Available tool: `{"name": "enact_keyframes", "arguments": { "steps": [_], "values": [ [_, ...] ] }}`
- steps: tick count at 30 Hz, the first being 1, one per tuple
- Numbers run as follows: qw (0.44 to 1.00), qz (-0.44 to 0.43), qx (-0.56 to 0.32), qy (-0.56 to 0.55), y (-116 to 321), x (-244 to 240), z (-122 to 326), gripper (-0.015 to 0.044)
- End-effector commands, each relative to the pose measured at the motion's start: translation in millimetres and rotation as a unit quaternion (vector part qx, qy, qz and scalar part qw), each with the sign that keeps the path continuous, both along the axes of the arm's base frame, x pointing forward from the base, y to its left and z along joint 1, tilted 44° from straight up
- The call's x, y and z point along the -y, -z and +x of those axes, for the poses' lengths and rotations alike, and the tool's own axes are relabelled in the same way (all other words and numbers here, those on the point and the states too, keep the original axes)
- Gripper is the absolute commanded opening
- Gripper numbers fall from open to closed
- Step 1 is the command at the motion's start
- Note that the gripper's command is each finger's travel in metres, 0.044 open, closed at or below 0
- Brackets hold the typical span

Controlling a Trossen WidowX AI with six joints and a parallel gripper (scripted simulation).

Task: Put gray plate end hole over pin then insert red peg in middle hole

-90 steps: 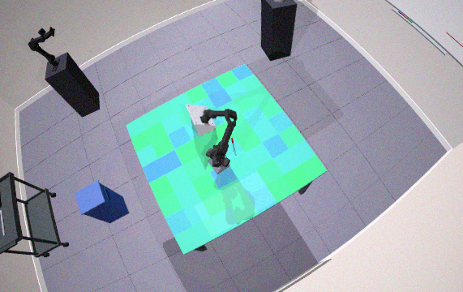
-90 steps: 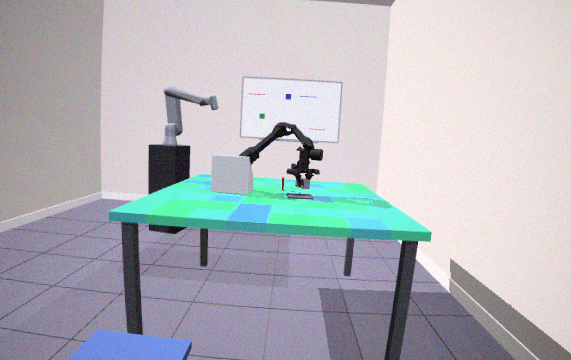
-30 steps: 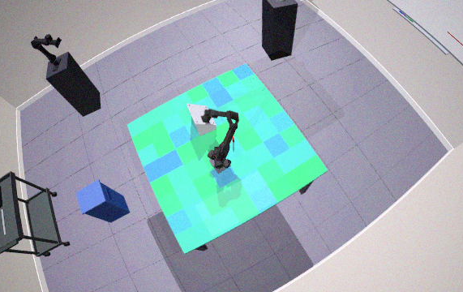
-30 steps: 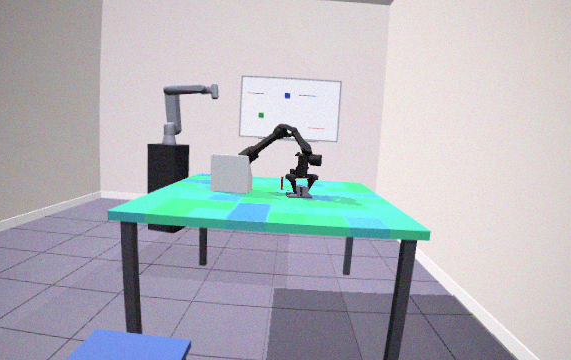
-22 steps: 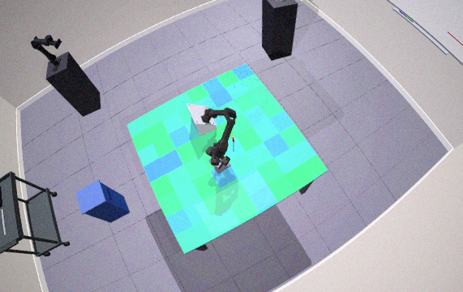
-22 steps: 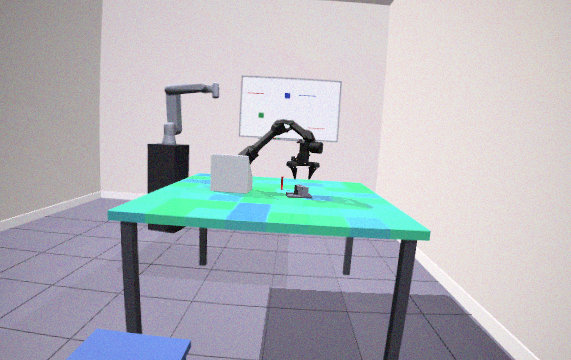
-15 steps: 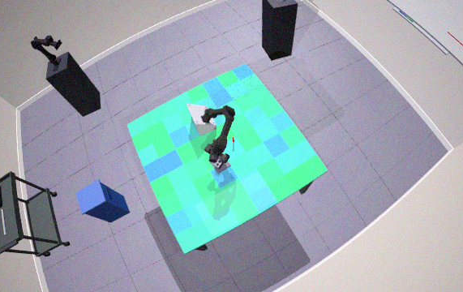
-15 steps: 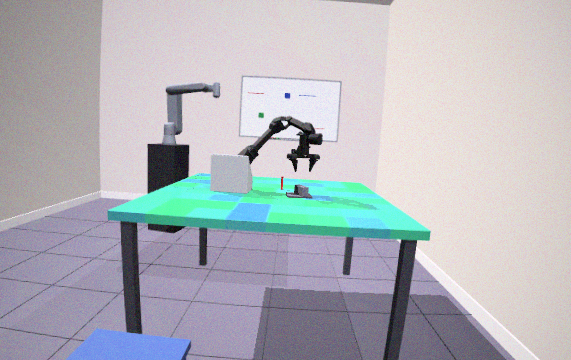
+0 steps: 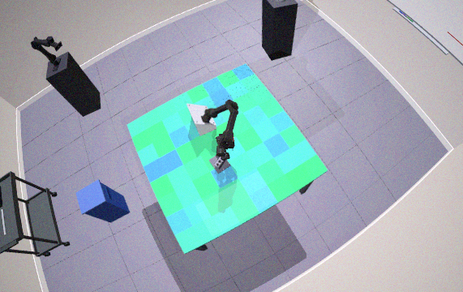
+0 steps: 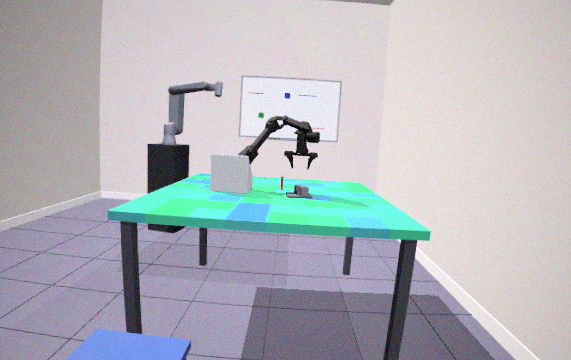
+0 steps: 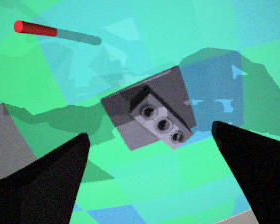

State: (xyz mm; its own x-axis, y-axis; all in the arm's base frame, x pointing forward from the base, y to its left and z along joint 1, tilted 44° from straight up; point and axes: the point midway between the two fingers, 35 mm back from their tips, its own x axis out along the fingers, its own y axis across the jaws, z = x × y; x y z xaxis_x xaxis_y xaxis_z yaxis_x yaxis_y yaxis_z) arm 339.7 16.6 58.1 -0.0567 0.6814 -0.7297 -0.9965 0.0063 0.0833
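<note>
Gray plate point(image 11: 159, 117): matt, smooth, metal-like, with 3 holes in its top face. Red peg point(image 11: 36, 28): smooth, plain matt plastic look. Table top point(image 10: 315, 220): matt green-blue patchwork; gripper point(image 10: 300, 161) matt black.

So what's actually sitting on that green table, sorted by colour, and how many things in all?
Red: 1, the peg
Gray: 2, the plate and the base under it
White: 1, the box
Total: 4; the open gripper hangs above them, holding nothing.
</note>
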Motion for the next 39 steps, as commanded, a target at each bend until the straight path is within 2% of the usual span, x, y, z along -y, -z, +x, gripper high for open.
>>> {"name": "enact_keyframes", "arguments": {
  "steps": [1, 4, 10, 17, 25, 31, 39],
  "values": [
    [0.947, -0.016, -0.221, 0.232, -32, -29, -32, 0.0440],
    [0.897, -0.023, -0.304, 0.321, -42, -39, -46, 0.0440],
    [0.816, -0.031, -0.397, 0.418, -54, -51, -65, 0.0440],
    [0.697, -0.039, -0.493, 0.518, -64, -64, -87, 0.0440],
    [0.530, -0.048, -0.585, 0.612, -72, -75, -111, 0.0440],
    [0.381, -0.054, -0.638, 0.667, -73, -79, -123, 0.0440],
    [0.370, -0.054, -0.641, 0.670, -73, -80, -124, 0.0440]
  ]
}}
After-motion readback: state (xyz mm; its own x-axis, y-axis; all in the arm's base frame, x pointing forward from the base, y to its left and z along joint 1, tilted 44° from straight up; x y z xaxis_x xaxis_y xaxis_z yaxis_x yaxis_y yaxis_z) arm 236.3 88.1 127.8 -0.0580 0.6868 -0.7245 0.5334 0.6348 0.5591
